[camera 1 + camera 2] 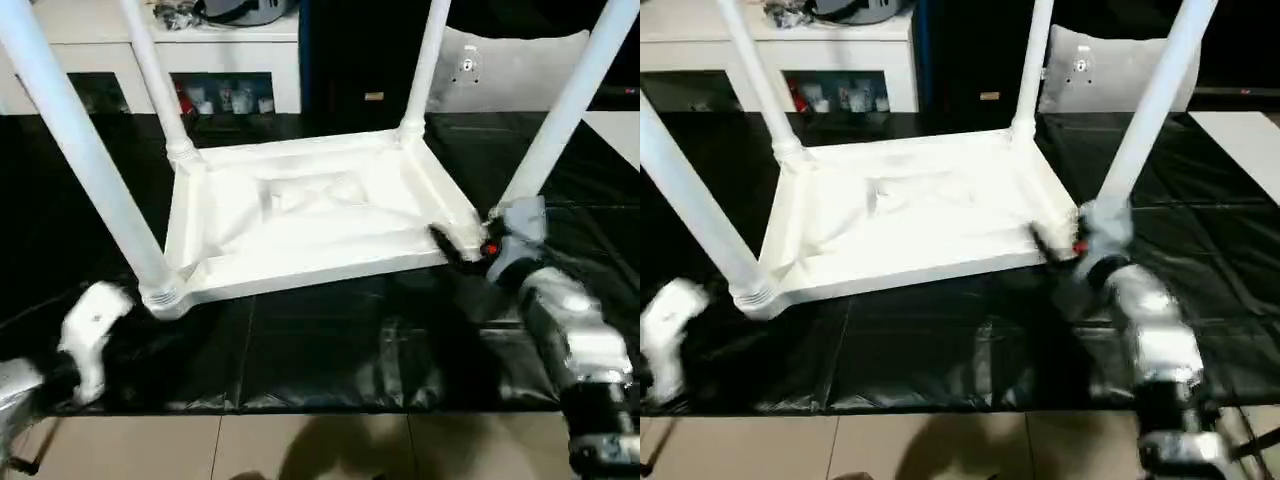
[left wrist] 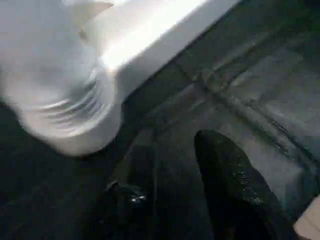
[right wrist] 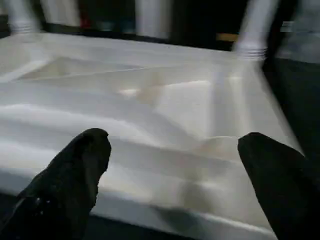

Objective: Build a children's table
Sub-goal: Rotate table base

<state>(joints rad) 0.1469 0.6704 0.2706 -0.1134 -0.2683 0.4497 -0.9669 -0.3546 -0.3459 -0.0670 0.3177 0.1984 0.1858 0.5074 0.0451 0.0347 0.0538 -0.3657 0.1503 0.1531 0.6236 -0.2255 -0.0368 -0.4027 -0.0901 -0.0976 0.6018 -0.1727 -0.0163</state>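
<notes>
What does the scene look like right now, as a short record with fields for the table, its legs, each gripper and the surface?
table top: white table top lying upside down, ribbed underside facing up
legs: four white legs standing up from the corner sockets
right gripper: right gripper open, fingers spread wide at the near right corner of the top, nothing held
left gripper: left gripper off the table's near left corner, over the cover, holding nothing
surface: black-covered work surface under the table
background: white cabinet behind
</notes>
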